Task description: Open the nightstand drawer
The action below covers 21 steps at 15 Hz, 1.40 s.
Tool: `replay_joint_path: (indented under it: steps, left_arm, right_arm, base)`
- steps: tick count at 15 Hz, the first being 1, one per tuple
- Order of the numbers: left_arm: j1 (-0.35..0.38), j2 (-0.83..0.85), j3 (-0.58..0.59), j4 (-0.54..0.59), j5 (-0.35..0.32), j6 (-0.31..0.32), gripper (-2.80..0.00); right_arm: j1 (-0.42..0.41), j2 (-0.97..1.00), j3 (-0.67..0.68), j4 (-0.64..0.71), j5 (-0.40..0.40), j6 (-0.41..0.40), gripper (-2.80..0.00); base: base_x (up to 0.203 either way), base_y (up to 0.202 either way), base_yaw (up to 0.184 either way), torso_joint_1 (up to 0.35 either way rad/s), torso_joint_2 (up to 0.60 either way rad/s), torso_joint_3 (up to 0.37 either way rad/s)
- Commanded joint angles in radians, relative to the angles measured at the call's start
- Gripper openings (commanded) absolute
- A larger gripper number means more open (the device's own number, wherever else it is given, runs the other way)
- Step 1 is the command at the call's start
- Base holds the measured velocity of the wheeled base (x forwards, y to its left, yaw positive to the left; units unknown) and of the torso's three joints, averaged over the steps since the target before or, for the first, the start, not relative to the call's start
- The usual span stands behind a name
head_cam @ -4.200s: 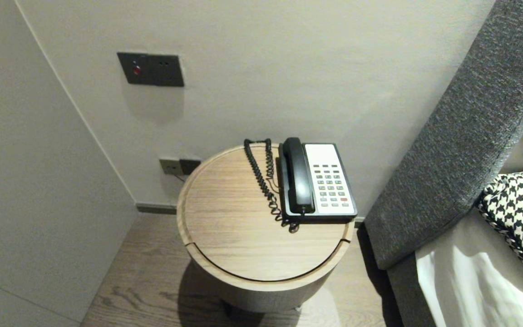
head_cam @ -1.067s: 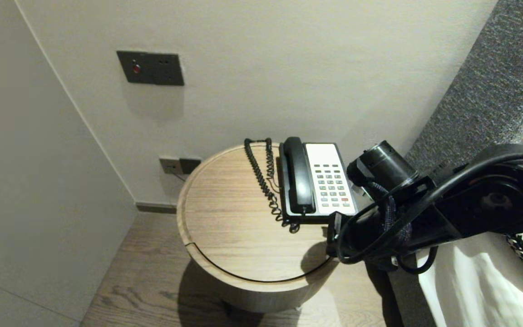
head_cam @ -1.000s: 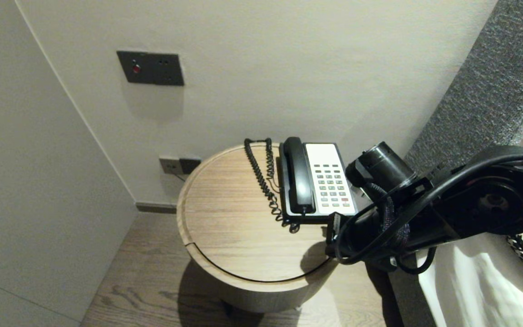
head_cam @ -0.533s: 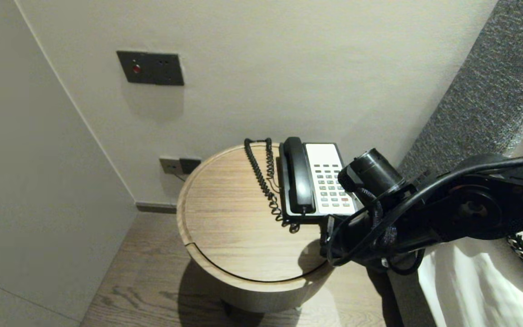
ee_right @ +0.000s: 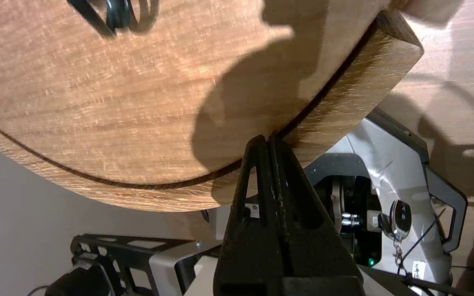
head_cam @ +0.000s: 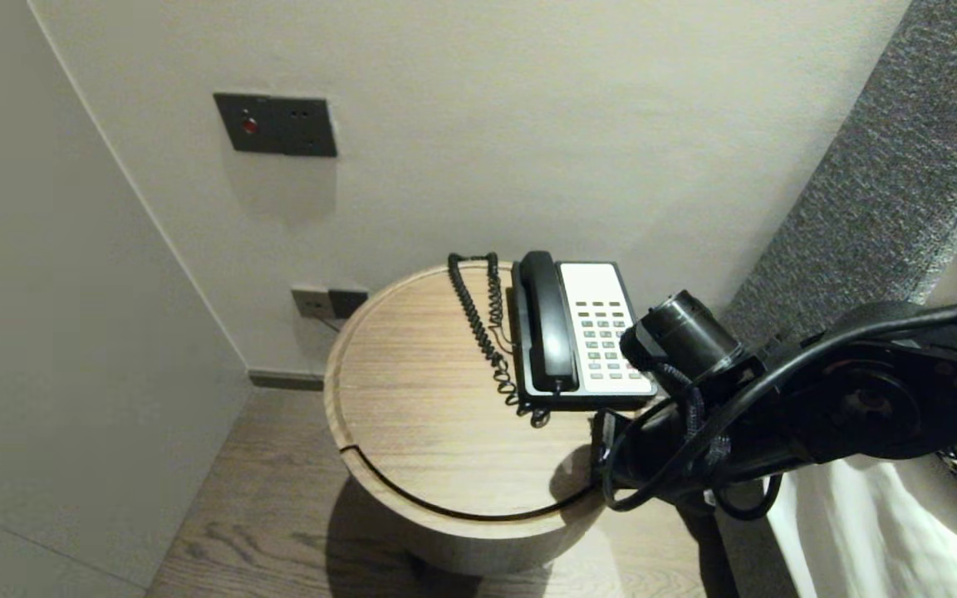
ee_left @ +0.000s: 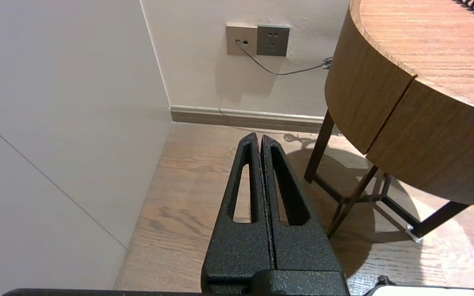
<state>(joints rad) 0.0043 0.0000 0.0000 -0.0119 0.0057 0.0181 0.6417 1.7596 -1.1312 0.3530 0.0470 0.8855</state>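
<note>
Two grippers, both pressed closed, nothing held. Left gripper (ee_left: 260, 137) parked low over the floor (ee_left: 187, 193), left of the table (head_cam: 412, 440). Cord (head_cam: 483, 324) coils left of the handset (head_cam: 547, 320), which rests on the phone (head_cam: 603, 332); phone sits back right on the table, by the wall (head_cam: 528, 124). Right gripper (ee_right: 269, 139) hangs above the table's near right rim, short of the phone. Change: right arm (head_cam: 777, 407) edged down the head view this last second, now baring the phone's near right corner; no contact. Keypad print unreadable; no brand seen.
</note>
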Motion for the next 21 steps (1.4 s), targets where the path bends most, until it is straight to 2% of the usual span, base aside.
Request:
replay_joint_path:
  steps: [1,6,17,21]
  left_arm:
    - [0.000,-0.002,0.000,0.000,0.000,0.000,-2.80]
    - [0.000,-0.002,0.000,0.000,0.000,0.000,-2.80]
    - [0.000,-0.002,0.000,0.000,0.000,0.000,-2.80]
    - [0.000,-0.002,0.000,0.000,0.000,0.000,-2.80]
  right_arm:
    - [0.010,-0.022,0.031,0.006,0.002,0.006,-2.80]
    - [0.050,-0.062,0.073,0.006,-0.001,0.006,-2.80]
    - [0.185,-0.196,0.281,0.006,0.007,0.007,-2.80]
    - [0.203,-0.233,0.320,0.006,0.063,0.007,-2.80]
  base:
    - [0.000,0.000,0.000,0.000,0.00,0.000]
    - [0.000,0.000,0.000,0.000,0.00,0.000]
    - [0.000,0.000,0.000,0.000,0.00,0.000]
    - [0.000,0.000,0.000,0.000,0.00,0.000]
